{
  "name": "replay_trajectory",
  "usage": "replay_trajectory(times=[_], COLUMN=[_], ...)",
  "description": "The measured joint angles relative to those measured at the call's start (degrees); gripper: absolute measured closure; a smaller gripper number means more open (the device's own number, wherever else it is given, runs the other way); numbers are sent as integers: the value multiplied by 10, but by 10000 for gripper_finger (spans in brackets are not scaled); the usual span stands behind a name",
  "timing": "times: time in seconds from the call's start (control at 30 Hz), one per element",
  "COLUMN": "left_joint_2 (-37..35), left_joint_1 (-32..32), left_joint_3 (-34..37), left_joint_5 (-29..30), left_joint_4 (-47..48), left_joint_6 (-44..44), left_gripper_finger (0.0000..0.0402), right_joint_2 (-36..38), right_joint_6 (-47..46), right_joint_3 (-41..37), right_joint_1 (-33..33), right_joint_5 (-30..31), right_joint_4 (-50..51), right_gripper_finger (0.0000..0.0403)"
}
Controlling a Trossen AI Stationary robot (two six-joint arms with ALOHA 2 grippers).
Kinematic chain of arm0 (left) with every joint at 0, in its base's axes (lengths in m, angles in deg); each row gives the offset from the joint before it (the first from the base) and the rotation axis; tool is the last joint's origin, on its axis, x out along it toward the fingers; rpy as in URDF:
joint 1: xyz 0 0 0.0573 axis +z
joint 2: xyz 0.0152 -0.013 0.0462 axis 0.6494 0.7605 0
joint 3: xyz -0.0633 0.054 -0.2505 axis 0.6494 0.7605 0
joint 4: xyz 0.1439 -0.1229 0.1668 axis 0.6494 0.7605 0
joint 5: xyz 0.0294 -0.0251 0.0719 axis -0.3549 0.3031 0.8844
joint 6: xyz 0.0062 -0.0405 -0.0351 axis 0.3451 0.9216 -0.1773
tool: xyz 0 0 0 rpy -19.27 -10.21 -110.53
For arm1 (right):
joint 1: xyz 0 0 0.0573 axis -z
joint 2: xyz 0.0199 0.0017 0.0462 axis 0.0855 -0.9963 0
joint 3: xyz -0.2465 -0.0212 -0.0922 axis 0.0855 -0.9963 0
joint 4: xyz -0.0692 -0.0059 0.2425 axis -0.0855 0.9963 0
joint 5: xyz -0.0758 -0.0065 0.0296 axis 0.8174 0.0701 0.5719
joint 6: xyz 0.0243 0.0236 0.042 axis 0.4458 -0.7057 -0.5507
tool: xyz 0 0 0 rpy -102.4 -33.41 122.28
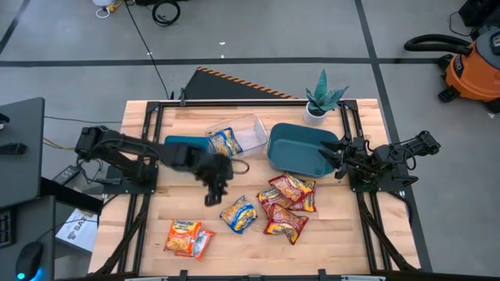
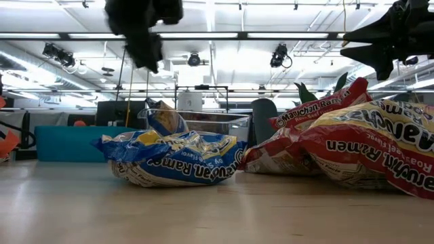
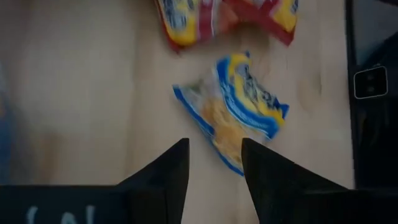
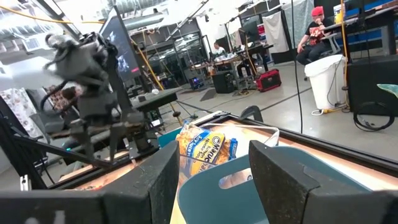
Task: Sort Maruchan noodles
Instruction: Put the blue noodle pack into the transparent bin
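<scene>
We are holding the left gripper (image 1: 212, 190) with jaws spread and empty, above the table (image 1: 141, 234). The blue-and-yellow packet (image 1: 239, 215) is lying at its 4 o'clock, apart from the red packets (image 1: 286, 204). Advice: we are centring over the packet, descending vertically, then pinching. The right gripper (image 1: 332, 160), jaws spread, is waiting over the teal bin (image 1: 297, 144).

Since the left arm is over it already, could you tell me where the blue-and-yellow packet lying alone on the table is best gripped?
Probably from straight above, pinching a raised crinkled edge of the blue-and-yellow packet. It lies flat on the wood, apart from the red packets, so a side approach offers little to catch. The left gripper hangs open just short of it.
</scene>
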State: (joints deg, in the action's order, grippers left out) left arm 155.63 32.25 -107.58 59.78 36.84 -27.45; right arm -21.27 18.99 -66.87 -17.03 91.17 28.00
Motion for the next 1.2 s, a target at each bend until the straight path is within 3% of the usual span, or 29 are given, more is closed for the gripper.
replay_trajectory(times=[0.27, 0.5, 0.63, 0.83, 1.2], left_joint_2=[0, 10, 47, 109, 144], left_joint_1=[-96, -142, -158, -171, -175], left_joint_3=[82, 114, 82, 49, 48], left_joint_5=[38, 106, 129, 107, 111], left_joint_4=[-46, -99, -99, -72, -79], left_joint_6=[313, 471, 479, 441, 434], left_gripper_finger=[251, 251, 251, 251, 251], right_joint_2=[0, 0, 0, 0, 0], right_joint_6=[0, 0, 0, 0, 0], right_joint_3=[0, 0, 0, 0, 0], right_joint_1=[0, 0, 0, 0, 0], right_joint_5=[0, 0, 0, 0, 0], right_joint_4=[0, 0, 0, -1, -5], right_gripper_finger=[204, 204, 204, 204, 204])
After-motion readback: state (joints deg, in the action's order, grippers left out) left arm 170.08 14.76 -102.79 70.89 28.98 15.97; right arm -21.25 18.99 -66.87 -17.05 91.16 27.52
